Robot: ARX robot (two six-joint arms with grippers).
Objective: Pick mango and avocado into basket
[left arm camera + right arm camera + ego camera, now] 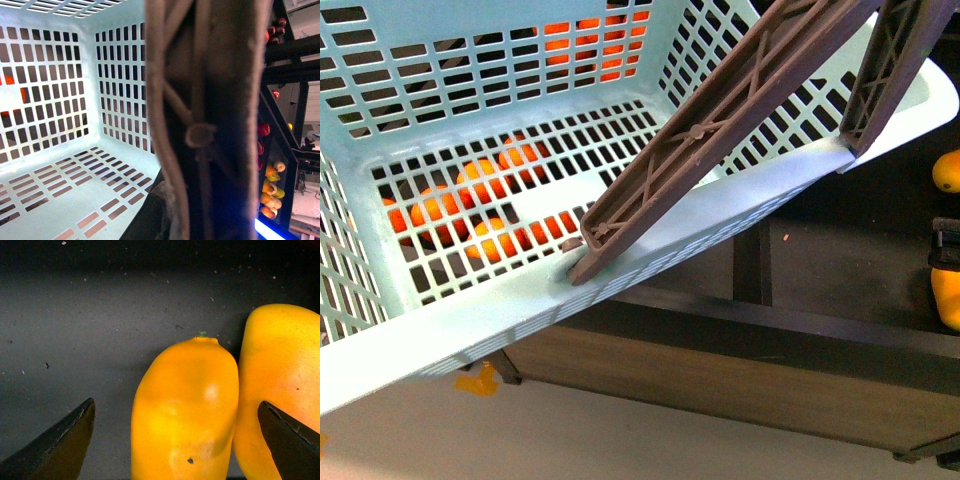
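Right end effector [175, 407] released, fingers spread either side of mango [185, 405]. Fruit dead ahead on dark surface [100, 315], long axis square to finger line, stem end far. Second mango [280, 390] touches it: tight clearance. Basket [650, 270] toward left arm. Avocado unseen.

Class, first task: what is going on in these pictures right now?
The right gripper is open, its jaws either side of a yellow mango lying on a dark surface beside a second mango. The turquoise basket fills the front view, its handle raised, with no fruit in it yet.
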